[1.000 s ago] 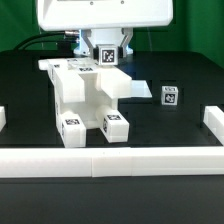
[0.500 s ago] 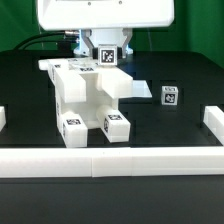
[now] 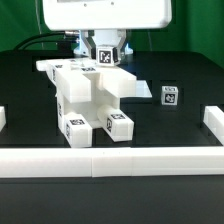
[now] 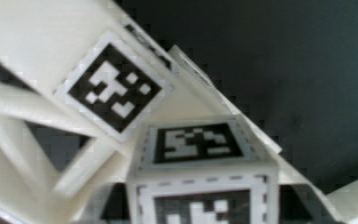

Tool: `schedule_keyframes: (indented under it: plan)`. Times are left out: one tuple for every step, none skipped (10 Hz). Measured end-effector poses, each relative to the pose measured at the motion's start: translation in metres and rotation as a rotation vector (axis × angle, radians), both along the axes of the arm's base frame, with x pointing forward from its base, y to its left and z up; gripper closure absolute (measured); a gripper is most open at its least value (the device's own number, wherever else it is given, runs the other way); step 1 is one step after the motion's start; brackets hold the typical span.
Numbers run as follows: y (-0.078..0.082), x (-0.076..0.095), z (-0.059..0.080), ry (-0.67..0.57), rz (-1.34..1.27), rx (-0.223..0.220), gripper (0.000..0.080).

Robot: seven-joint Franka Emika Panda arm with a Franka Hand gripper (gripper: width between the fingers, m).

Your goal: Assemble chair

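Note:
The chair (image 3: 88, 100) stands mid-table in the exterior view as a blocky white structure. It has tags on its two front feet and on its top. My gripper (image 3: 104, 48) is right behind it, under the white arm. Its fingers flank a tagged white piece (image 3: 104, 56) at the chair's back and look shut on it. The wrist view is filled by white chair bars and three tags (image 4: 115, 84) seen very close. The fingers show at its bottom edge.
A small loose white block with a tag (image 3: 170, 96) lies at the exterior view's right of the chair. The long low border wall (image 3: 110, 160) runs along the front, with short stubs at both sides (image 3: 213, 118).
The chair and the tagged piece between the fingers have turned a little. The loose block has not moved.

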State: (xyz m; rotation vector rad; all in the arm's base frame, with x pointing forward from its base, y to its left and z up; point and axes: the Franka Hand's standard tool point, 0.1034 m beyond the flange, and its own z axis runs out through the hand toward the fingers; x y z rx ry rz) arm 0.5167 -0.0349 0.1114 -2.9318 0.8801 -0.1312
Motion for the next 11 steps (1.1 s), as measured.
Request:
schedule_keyframes:
  plan:
    - [0.000,0.000,0.000,0.003,-0.059,0.006,0.0517]
    - [0.001,0.000,0.000,0.008,-0.155,0.017,0.0517]
    - [0.003,0.000,0.000,0.013,-0.234,0.026,0.0517]
    - [0.004,0.000,-0.001,0.015,-0.269,0.029,0.0517]
    - [0.004,0.000,-0.001,0.015,-0.268,0.029,0.0450]
    - [0.004,0.000,-0.001,0.014,-0.248,0.027,0.0450]
    - [0.006,0.000,0.000,0.017,-0.232,0.026,0.0256]
    - [0.011,0.003,0.002,0.020,-0.221,0.030,0.0171]
    - [0.013,0.004,0.002,0.016,-0.163,0.024,0.0171]
    - [0.012,0.004,0.002,0.011,-0.069,0.014,0.0154]
    - [0.012,0.004,0.002,0.007,0.005,0.007,0.0154]
